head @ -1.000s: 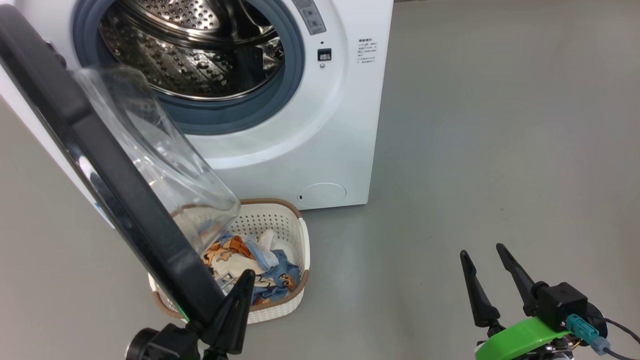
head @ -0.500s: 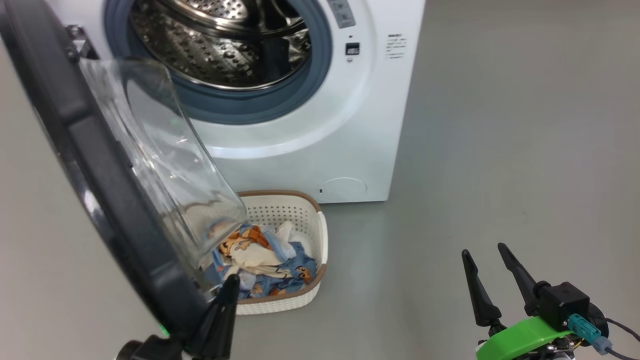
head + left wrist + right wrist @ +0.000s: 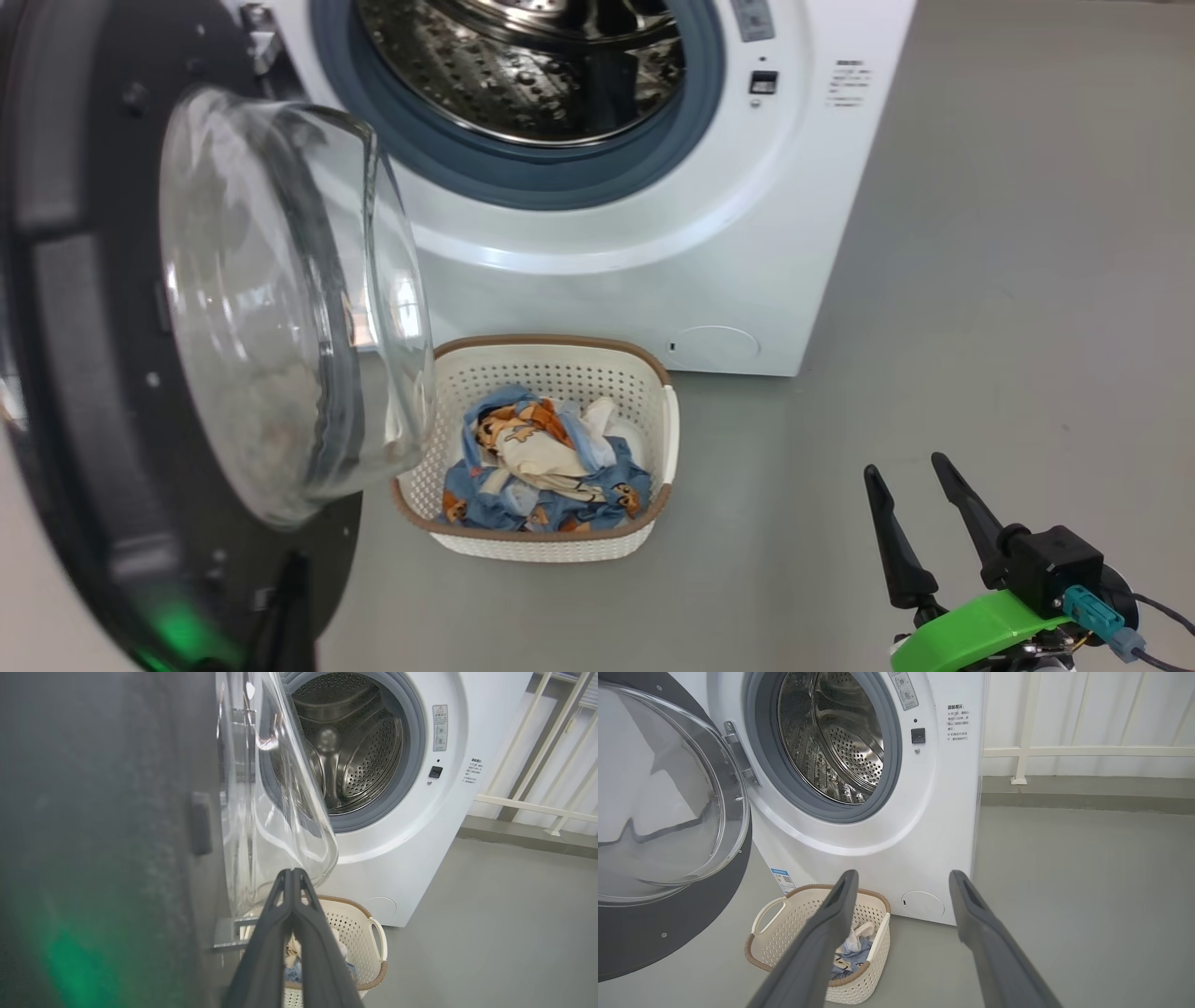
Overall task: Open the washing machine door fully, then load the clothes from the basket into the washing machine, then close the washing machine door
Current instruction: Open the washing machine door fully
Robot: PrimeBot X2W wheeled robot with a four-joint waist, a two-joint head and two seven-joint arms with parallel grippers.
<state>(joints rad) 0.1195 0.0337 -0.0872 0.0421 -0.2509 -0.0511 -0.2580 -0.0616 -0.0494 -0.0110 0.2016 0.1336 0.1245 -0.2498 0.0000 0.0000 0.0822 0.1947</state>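
- The washing machine door (image 3: 84, 392) stands swung wide to the robot's left, its inner face and glass bowl turned toward the head camera. I'd call it near full swing.
- The washing machine (image 3: 653, 280) shows its grey-ringed mouth clear and the steel drum (image 3: 551, 65) bare inside.
- The clothes (image 3: 546, 467) sit bunched in the basket (image 3: 560, 546), which is on the floor (image 3: 980, 280) just in front of the machine, below the mouth.
- The left pincer (image 3: 293, 873) has its fingers pressed together, nothing between them. It is right beside the door's dark ring, and I can't tell whether it touches. Along its fingers the basket lies just beyond the tips and lower down.
- The right pincer (image 3: 904, 467) has its fingers spread apart and empty, low at the robot's right. The basket lies forward and to its left, well apart, with bare floor between.
- The left arm looks nearer to the basket, but in the head view the glass bowl hangs over the basket's left edge on that side. The right arm has the open lane.
- The basket's long side runs across the head view, with a white handle on its right end. The heap itself has no clear axis, so a drop onto the middle of it looks easiest.
- One to watch is the brown rim, which a finger could catch coming in low from the right.
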